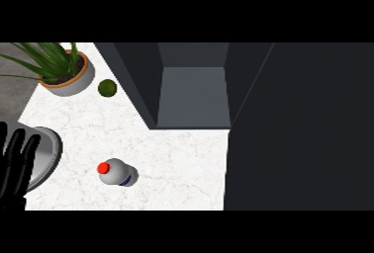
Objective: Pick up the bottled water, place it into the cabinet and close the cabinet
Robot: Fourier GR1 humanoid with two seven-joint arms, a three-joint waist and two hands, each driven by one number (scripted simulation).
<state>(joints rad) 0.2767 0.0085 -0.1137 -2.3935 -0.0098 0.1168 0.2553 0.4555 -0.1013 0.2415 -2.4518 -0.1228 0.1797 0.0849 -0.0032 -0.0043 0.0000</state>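
At the left edge the left hand (16, 160) rests with fingers straight and spread, holding nothing, over a grey bowl (48, 148). A potted plant (62, 69) and a green lime (107, 88) sit farther back. The water bottle (116, 172), pale with a red cap, stands on the white counter (175, 163), near the open cabinet (191, 94), whose dark shelf holds nothing visible.

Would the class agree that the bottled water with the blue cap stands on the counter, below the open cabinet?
Not quite: the head view shows the bottled water has a red cap, not blue. The rest holds; it stands on the counter, below the open cabinet.
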